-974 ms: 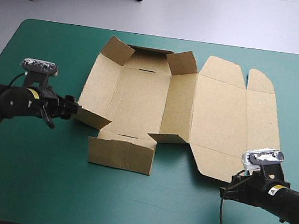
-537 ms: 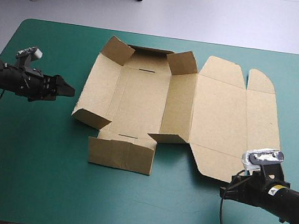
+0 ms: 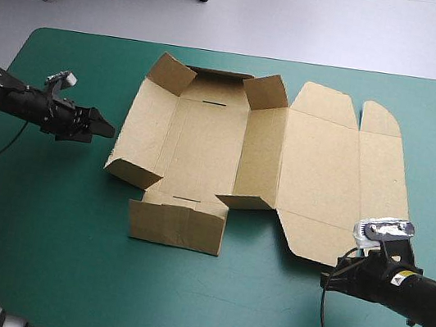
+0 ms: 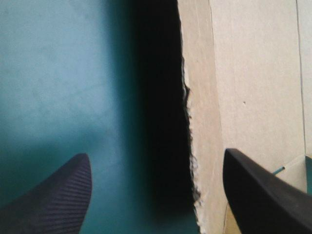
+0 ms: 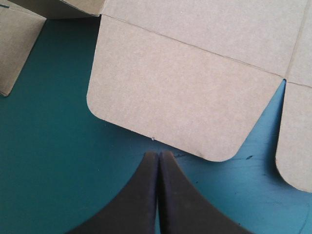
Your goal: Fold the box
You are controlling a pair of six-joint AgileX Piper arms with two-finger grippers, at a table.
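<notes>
Nearest, at the near right of the desk [image 3: 46, 252], the right hand [image 3: 325, 280] rests low. Its two black fingers [image 5: 146, 195] are pressed tight together with nothing between them. Their tip sits just beside the rounded flap [image 5: 170, 102] on the near edge of the lid and does not seem to touch it.

The brown box [image 3: 261, 154] lies in the middle of the desk, opened out. Its near wall [image 3: 177, 225] lies flat on the teal-green cover. The lid [image 3: 316, 175] on the right side lies flat too.

At the left side of the desk, the left hand [image 3: 110, 129] points at the left edge of the box. Its black fingers [image 4: 53, 195] are spread wide and hold nothing. From the left wrist, the rough left edge runs ahead between the fingers, closer to one of them, with a dark shadow beside it.

Four corner flaps [image 3: 172, 73] are tipped up, two near and two far. I cannot tell if the far wall stands up.

I think the job is only just begun. The flaps are bent up a little, but the left wall and the near wall are not yet lifted, and nothing is tucked in. The left hand looks ready to take the left wall.
</notes>
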